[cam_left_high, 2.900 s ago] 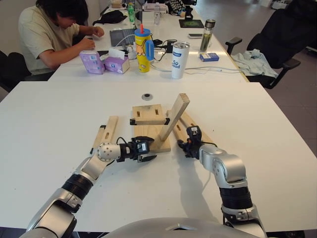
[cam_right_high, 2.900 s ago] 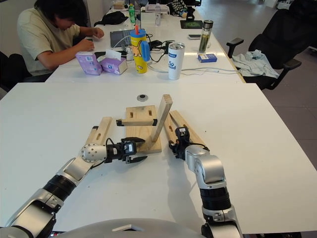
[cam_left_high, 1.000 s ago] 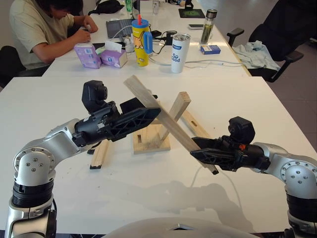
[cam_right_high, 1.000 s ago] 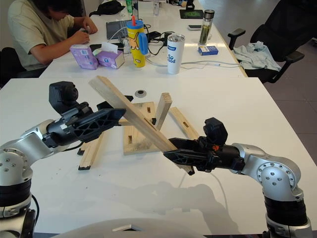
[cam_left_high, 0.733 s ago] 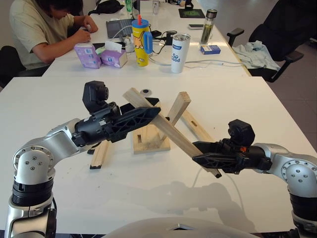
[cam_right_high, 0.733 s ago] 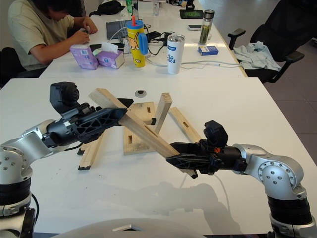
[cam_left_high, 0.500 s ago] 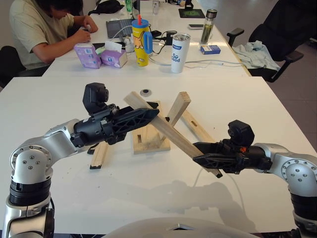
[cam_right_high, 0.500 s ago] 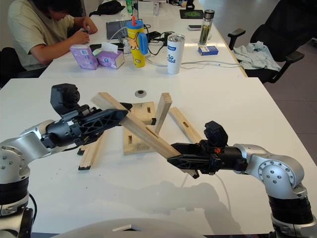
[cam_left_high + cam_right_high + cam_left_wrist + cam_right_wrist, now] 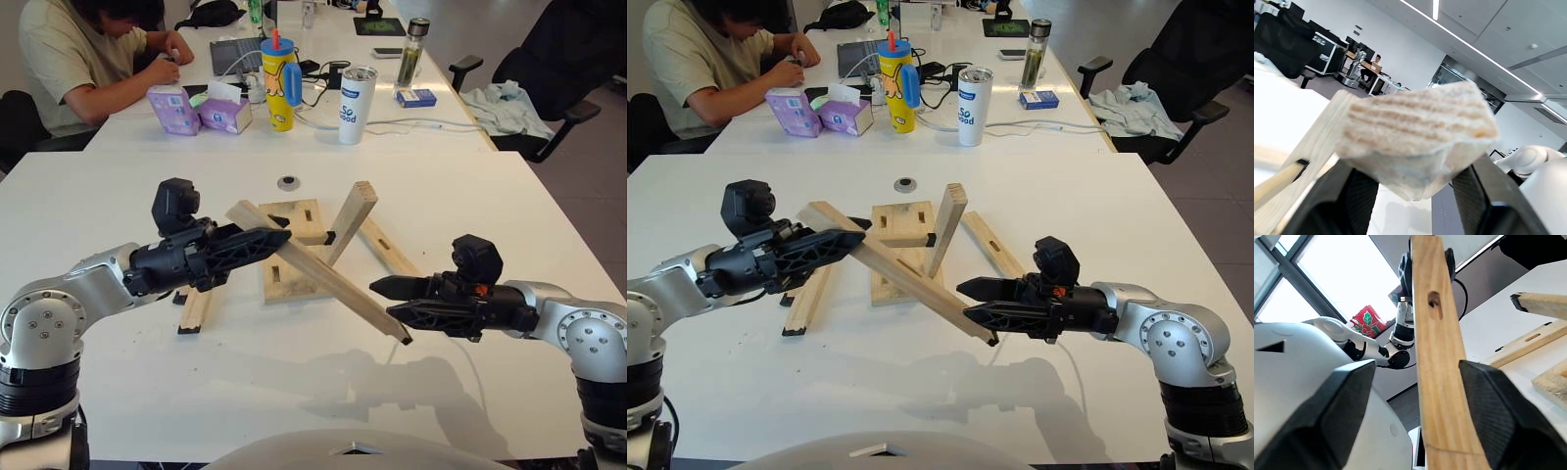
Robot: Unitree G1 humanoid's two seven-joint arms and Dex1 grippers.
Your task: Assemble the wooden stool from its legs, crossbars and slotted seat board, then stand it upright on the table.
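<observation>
Stool leg [image 9: 323, 279] slanted in the air over the middle of the table [image 9: 294, 411], its high end clamped in the left gripper [image 9: 263, 239] and its low end pointing toward the near edge. The right gripper [image 9: 387, 297] sat at that low end, fingers spread apart. The seat board [image 9: 284, 286] lay flat at the table's middle with a second leg [image 9: 355, 211] standing tilted on it, all well apart from the near, left and right edges. From the left wrist, both pads [image 9: 1359, 198] pressed the leg's sides near its end. From the right wrist, the leg ran between the fingers [image 9: 1352, 406] with a gap on the left side only.
</observation>
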